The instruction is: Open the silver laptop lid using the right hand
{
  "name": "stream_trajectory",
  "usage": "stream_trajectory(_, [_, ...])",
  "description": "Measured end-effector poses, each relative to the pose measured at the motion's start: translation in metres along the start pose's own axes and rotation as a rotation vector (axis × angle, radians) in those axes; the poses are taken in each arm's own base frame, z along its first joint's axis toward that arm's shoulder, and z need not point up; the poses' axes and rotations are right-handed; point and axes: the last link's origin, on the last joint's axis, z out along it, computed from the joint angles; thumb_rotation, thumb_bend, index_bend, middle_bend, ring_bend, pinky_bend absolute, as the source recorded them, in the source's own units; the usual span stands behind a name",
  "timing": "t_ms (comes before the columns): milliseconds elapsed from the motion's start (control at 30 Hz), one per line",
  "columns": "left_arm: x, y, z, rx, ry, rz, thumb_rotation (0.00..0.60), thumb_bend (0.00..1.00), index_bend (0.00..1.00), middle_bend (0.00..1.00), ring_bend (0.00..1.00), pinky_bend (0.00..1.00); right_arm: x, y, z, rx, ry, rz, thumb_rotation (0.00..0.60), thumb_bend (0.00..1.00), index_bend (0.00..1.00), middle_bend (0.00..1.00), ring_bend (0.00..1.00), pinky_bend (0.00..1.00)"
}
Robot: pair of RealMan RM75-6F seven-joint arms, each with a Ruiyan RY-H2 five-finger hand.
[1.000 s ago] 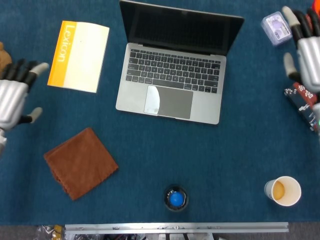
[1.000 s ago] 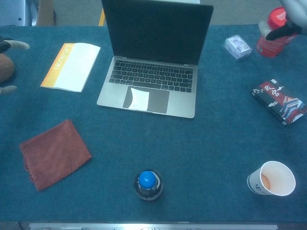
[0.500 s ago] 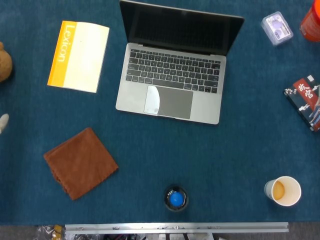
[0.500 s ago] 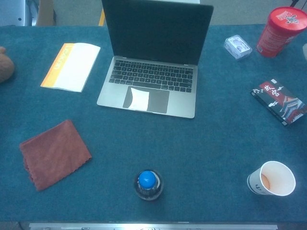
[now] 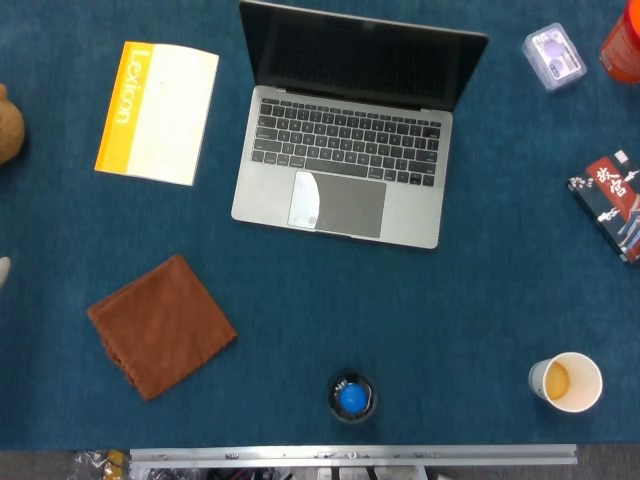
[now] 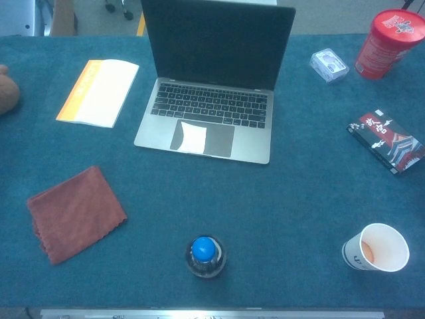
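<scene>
The silver laptop [image 5: 345,150] stood with its lid [image 6: 218,43] already raised; neither hand appeared, so finger positions could not be told; seemingly nothing remained.

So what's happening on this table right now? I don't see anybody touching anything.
Nothing is being handled at this moment. The silver laptop already stands open on the blue table, its dark screen upright and keyboard showing. Neither robot hand is clearly in view; only a pale sliver shows at the left edge of the head view. Around the laptop lie a yellow Lexicon booklet, a brown cloth, a paper cup and a blue-capped bottle.
</scene>
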Motion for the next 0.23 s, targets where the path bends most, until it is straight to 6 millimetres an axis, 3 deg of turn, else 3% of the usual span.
stream_trajectory(233, [0.0001, -0.0032, -0.0004, 0.016, 0.005, -0.014, 0.6, 0.22, 0.13, 0.13, 0.06, 0.09, 0.0009, 0.0022, -0.0009, -0.012, 0.014, 0.001, 0.6, 0.43, 0.02, 0.12, 0.0, 0.02])
